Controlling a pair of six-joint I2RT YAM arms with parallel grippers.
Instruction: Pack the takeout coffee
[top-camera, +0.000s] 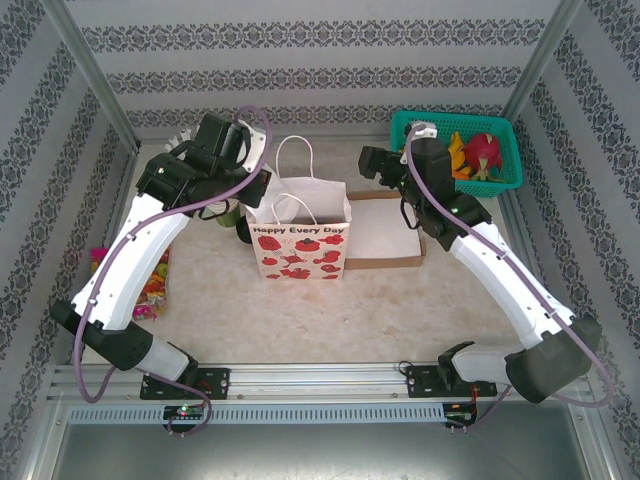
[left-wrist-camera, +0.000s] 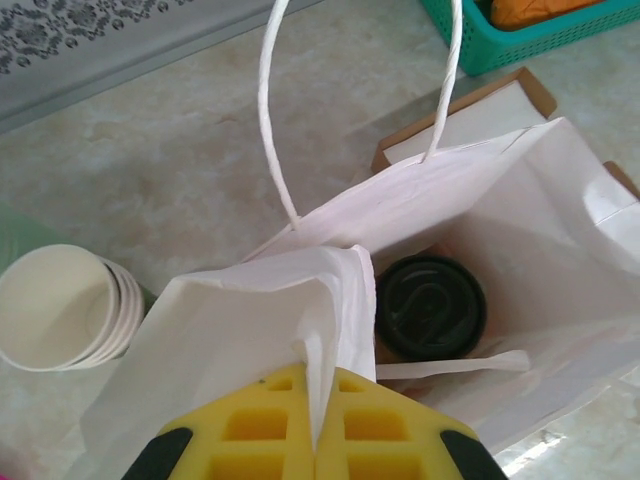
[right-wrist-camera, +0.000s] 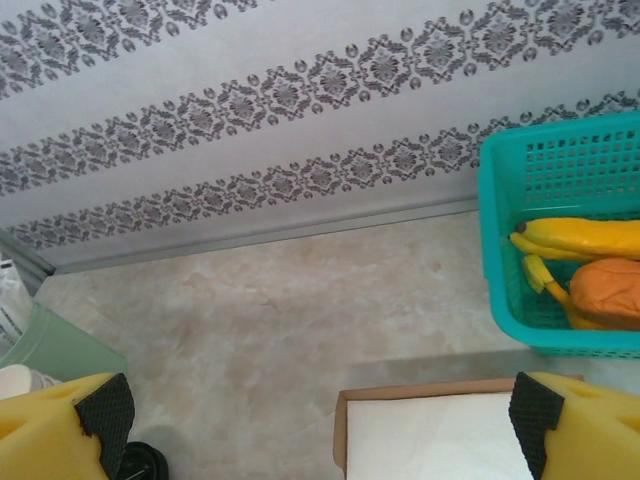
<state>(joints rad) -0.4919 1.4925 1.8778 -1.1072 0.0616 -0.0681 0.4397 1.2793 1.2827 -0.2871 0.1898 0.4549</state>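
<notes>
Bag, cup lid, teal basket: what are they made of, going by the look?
Paper bag: thin matte white paper, creased and folded, with twisted-paper handles. Cup lid: looks like black moulded plastic, slight sheen, embossed ridges. Teal basket: likely rigid plastic, glossy, with a moulded lattice wall.

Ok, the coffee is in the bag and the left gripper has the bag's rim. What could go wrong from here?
1. The left gripper is shut on a fold of the paper bag at its rim. Pulling away before opening could drag or tip the bag, and the takeout coffee standing inside could go over with it.
2. The stack of lidless cups stands close beside the bag on that side, so a sideways retreat might knock it over.
</notes>
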